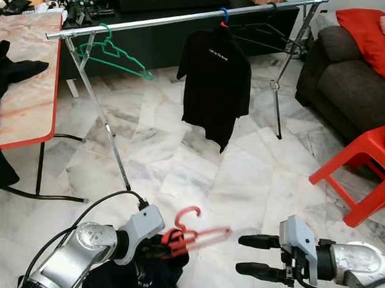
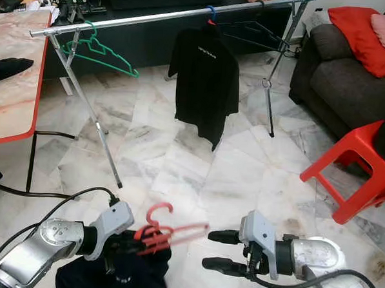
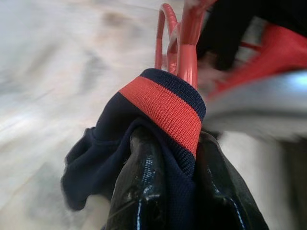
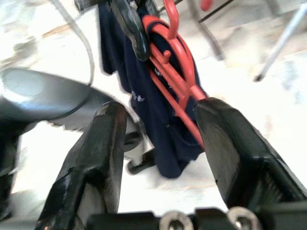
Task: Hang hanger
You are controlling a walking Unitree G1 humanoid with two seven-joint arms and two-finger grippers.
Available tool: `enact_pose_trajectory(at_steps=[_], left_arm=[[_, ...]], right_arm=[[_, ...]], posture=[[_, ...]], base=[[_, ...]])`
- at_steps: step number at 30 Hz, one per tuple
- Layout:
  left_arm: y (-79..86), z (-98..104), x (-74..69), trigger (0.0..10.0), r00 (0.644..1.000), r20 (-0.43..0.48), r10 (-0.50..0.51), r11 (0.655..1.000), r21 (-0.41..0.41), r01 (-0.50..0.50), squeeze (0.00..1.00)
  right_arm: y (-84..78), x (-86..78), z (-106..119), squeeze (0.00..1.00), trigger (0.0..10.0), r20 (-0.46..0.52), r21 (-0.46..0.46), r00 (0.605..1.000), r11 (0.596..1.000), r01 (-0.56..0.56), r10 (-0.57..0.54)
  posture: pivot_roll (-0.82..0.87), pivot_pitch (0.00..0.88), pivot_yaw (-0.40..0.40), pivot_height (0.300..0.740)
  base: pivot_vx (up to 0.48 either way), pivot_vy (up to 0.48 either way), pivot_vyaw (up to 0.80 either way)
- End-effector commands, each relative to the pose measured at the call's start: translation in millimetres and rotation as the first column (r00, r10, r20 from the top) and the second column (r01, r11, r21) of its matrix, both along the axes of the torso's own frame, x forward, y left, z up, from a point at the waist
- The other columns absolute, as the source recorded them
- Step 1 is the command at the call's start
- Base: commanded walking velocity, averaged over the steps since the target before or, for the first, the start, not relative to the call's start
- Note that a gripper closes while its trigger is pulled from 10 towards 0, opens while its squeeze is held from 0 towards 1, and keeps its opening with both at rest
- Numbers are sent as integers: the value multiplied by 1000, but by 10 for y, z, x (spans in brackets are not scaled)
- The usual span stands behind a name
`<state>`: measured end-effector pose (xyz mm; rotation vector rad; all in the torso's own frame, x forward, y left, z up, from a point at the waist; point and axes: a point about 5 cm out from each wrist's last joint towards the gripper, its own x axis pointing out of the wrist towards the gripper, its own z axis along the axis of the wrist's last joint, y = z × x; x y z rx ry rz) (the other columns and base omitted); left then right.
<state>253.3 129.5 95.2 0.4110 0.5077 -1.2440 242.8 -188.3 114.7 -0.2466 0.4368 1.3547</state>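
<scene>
Clearly we have the red hanger (image 1: 191, 234) low in front of us, over the marble floor (image 1: 198, 163) and well short of the clothes rail (image 1: 186, 18). Our left end effector (image 1: 164, 244) is pinched on the navy garment's (image 4: 158, 120) striped collar (image 3: 163, 108) together with the hanger's neck, hook up. Our right end effector (image 1: 254, 255) is spread wide just beside the hanger's far arm, gripping nothing. We judge the hanger light and stiff but thin, slick plastic, while the garment is soft, limp weight that can slide off or swing. The best hold seems the neck just under the hook, where plastic and collar meet, leaving the hook free for the rail, beside the green hanger (image 1: 116, 53) and black shirt (image 1: 215, 87)
</scene>
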Motion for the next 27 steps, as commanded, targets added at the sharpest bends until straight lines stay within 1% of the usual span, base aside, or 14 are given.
enact_pose_trajectory(at_steps=[1, 3, 4, 6, 8, 9, 10, 11, 14, 16, 18, 20, 25, 27], left_arm=[[-65, 36, -63, 10000, 995, -16, -95, 995, 16, 96, 0], [-67, 30, -71, 10000, 993, -18, -114, 993, 33, 115, 0], [-68, 20, -78, 10000, 992, -12, -128, 990, 59, 129, 0], [-84, 21, -70, 10000, 991, 3, -132, 988, 75, 132, 0], [-140, 52, -52, 10000, 992, 25, -126, 991, 56, 124, 0], [-174, 80, -45, 10000, 992, 33, -124, 992, 37, 123, 0], [-214, 116, -27, 10000, 992, 44, -119, 993, 16, 118, 0], [-224, 133, -12, 10000, 992, 55, -117, 993, 16, 117, 0], [-248, 190, 55, 10000, 990, 95, -104, 995, 18, 103, 0], [-276, 243, 96, 10000, 989, 108, -99, 995, 15, 98, 0], [-313, 294, 103, 10000, 986, 119, -119, 993, 4, 119, 0], [-400, 399, 154, 10000, 979, 157, -131, 991, -16, 135, 0], [-485, 453, 180, 10000, 969, 189, -158, 986, -15, 164, 0], [-530, 483, 168, 10000, 965, 193, -177, 983, -20, 184, 0]], right_arm=[[29, 22, -11, 24, 10000, -25, -4, 999, 1000, -29, 29], [38, 55, -3, 24, 10000, -30, 7, 999, 1000, -29, 29], [18, 122, -2, 1000, 10000, 25, -19, 1000, 1000, -11, 12], [4, 216, 16, 1000, 10000, 92, -25, 995, 999, 40, -37], [35, 309, 109, 1000, 10000, 161, 65, 981, 993, 96, -105], [54, 339, 166, 820, 10000, 187, 125, 973, 986, 110, -132], [71, 350, 224, 35, 10000, 198, 191, 969, 975, 110, -148], [71, 335, 233, 0, 10000, 193, 203, 972, 975, 95, -135], [47, 304, 195, 0, 10000, 212, 185, 971, 980, 70, -110], [29, 279, 123, 0, 10000, 195, 165, 976, 985, 60, -92], [22, 251, 81, 0, 10000, 164, 172, 984, 984, 46, -74], [-1, 189, -15, 0, 10000, 138, 133, 990, 991, 13, -31], [-50, 223, -69, 0, 10000, 163, 99, 985, 994, 38, -54], [-86, 274, -92, 0, 10000, 209, 66, 974, 995, 74, -87]], posture=[[-36, 155, -2, 740], [-36, 155, -2, 740], [-28, 151, -9, 740], [-28, 150, -10, 740], [-32, 147, -11, 740], [-30, 145, -13, 740], [-30, 147, -13, 740], [-29, 147, -14, 740], [-30, 143, -15, 740], [-25, 141, -18, 740], [-21, 140, -19, 740], [-16, 139, -22, 740], [-23, 135, -21, 740], [-23, 135, -21, 740]], base=[[0, 0, 0], [0, 0, 0], [0, 0, 0], [0, 0, 0], [0, 0, 0], [0, 0, 0], [0, 0, 0], [0, 0, 0], [0, 0, 0], [0, 0, 0], [0, 0, 0], [0, 0, 0], [0, 0, 0], [0, 0, 0]])
